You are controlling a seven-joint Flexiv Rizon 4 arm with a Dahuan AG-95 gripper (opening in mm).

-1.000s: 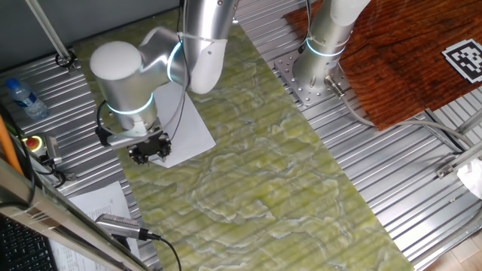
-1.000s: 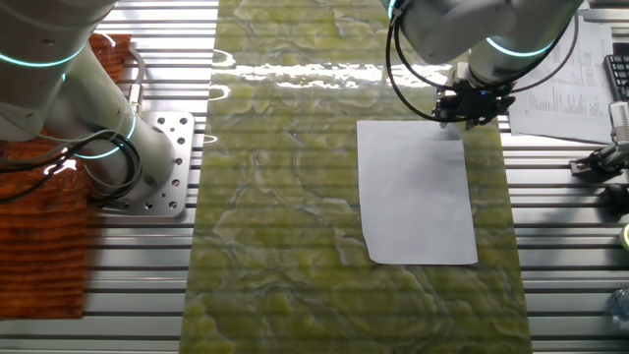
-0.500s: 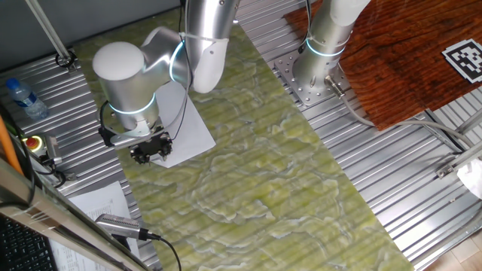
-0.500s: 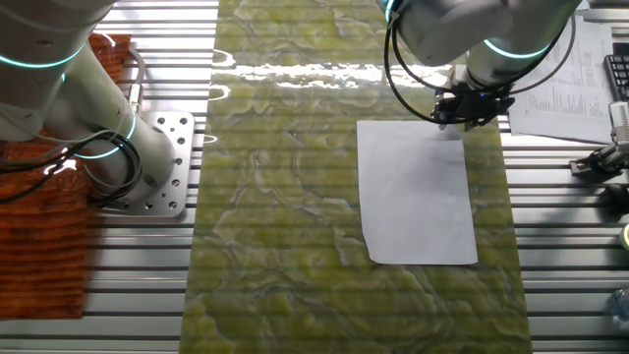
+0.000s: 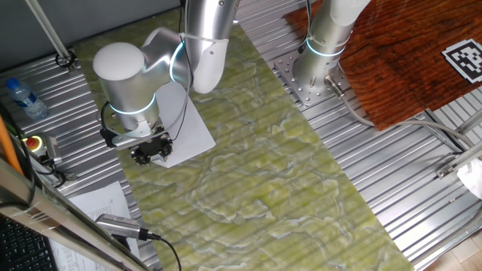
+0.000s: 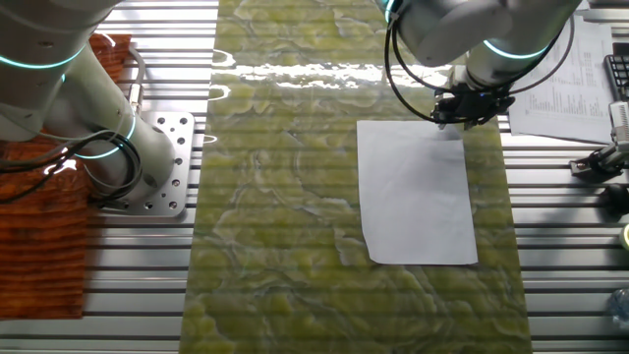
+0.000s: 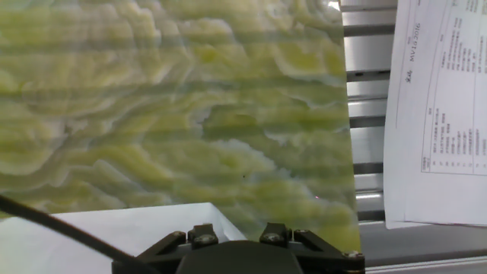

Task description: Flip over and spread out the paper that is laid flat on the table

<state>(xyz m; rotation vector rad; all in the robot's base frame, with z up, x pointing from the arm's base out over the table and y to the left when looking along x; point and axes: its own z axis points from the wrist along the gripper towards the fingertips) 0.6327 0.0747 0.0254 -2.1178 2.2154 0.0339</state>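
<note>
I saw the table [image 6: 295, 197] running the length of both fixed views, its green-yellow marbled mat flanked by ribbed silver panels [image 5: 392, 181]. A reddish-brown wood-grain board [image 5: 407, 53] lay on the panels beside the second arm's base [image 5: 312, 75]. The working arm [image 5: 128, 75] reached over the mat edge nearest the printed sheet [image 7: 441, 114].

The paper [image 6: 418, 192] lay flat on the mat, white face up, near the mat's edge on the printed-sheet side. One corner by the mat's centre looked slightly clipped or folded.

The gripper [image 6: 467, 116] hung directly above the paper's corner nearest the printed sheet, close to the surface. In the hand view only the gripper body [image 7: 236, 255] showed at the bottom edge, with the paper's corner [image 7: 114, 236] just ahead of it. I could not tell how far apart the fingers stood, nor whether they touched the paper.

A water bottle [image 5: 22, 98] lay on the panel far from the paper
</note>
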